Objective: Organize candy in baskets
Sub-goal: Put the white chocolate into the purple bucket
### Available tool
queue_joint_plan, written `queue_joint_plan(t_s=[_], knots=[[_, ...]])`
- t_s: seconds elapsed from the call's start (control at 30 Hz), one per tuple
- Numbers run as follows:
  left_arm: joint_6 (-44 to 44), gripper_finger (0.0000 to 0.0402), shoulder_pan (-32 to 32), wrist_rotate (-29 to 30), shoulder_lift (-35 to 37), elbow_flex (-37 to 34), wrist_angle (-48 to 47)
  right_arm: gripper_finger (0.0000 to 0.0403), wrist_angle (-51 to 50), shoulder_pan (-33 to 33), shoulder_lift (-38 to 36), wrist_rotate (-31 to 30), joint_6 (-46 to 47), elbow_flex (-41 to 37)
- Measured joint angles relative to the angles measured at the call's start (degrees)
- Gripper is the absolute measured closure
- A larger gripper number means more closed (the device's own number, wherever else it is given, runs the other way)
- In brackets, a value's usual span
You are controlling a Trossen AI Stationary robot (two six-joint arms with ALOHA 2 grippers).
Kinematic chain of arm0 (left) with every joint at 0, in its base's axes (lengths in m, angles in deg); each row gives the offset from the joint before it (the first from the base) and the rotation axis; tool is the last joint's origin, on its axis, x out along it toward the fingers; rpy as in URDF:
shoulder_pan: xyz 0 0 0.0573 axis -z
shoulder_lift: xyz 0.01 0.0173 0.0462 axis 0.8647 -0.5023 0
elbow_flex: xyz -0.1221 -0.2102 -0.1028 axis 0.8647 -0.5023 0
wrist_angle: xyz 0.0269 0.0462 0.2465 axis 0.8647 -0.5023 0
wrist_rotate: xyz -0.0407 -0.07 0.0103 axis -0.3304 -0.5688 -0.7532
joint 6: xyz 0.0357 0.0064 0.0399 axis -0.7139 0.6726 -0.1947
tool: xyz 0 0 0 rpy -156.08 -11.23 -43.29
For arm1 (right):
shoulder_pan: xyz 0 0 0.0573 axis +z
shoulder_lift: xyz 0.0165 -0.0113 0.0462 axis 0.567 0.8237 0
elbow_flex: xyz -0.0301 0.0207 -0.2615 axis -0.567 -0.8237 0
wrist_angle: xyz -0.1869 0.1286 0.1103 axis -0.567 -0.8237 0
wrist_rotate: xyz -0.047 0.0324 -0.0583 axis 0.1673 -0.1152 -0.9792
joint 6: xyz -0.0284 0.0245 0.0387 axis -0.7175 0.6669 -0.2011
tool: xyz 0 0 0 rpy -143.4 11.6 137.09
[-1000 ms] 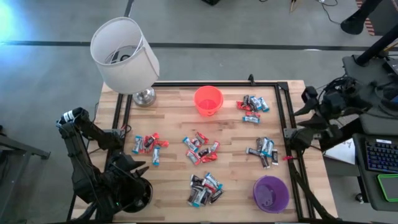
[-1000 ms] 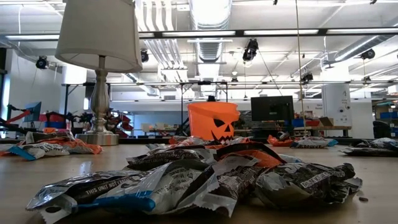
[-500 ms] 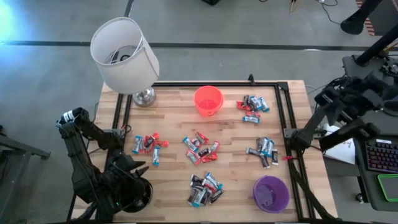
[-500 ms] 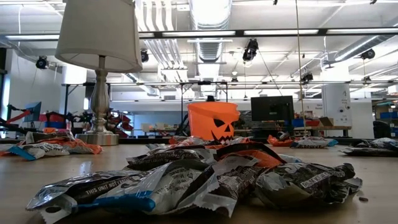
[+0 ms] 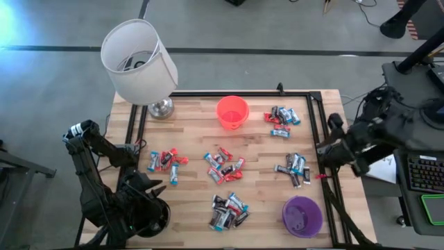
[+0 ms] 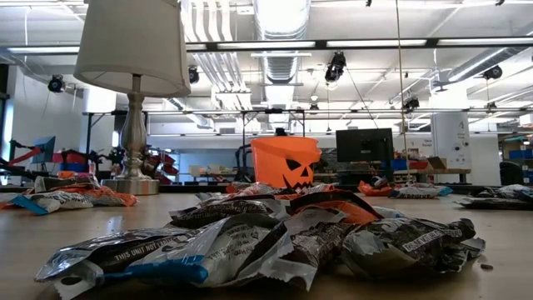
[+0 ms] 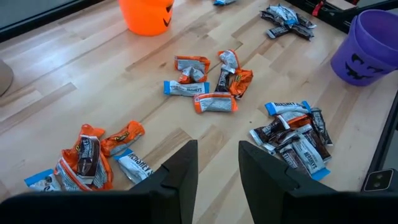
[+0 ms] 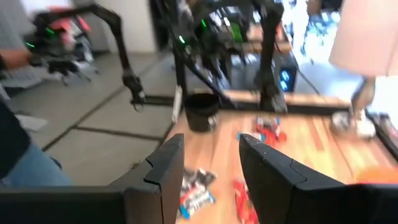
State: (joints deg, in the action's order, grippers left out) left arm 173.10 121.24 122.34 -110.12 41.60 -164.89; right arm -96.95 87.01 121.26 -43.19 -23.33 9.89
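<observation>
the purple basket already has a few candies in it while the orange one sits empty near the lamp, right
Not quite: the purple basket is empty too, as the high view shows. The orange basket does sit empty near the lamp.

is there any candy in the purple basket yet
No, from above the purple basket shows only its bare purple inside, while the candy lies in piles on the table.
</observation>
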Motion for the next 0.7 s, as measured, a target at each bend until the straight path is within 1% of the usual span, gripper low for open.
queue_joint_plan(t_s=[0.17,0.27,0.37,0.5,0.6,0.7], knots=[[0.0,0.0304,0.0,0.0,0.0,0.0,0.0,0.0257,-2.7,-0.2,2.0,-4.2,6.3,-2.2],[0.0,0.0304,0.0,0.0,0.0,0.0,0.0,0.0257,-3.9,-1.7,2.2,-6.1,10.6,-4.1],[0.0,0.0304,0.0,0.0,0.0,0.0,0.0,0.0257,-4.1,-4.1,2.1,-5.9,14.2,-7.1],[-0.6,0.0304,0.0,0.0,0.0,0.0,0.0,0.0257,-4.0,-7.8,2.2,-4.7,16.1,-10.7],[-0.6,0.0304,0.0,0.3,0.0,0.0,0.0,0.0257,-3.9,-11.6,2.2,-4.0,18.9,-12.6],[-0.6,0.0304,0.0,0.3,0.0,0.0,0.0,0.0257,-3.9,-15.7,2.2,-3.1,23.8,-14.2]])
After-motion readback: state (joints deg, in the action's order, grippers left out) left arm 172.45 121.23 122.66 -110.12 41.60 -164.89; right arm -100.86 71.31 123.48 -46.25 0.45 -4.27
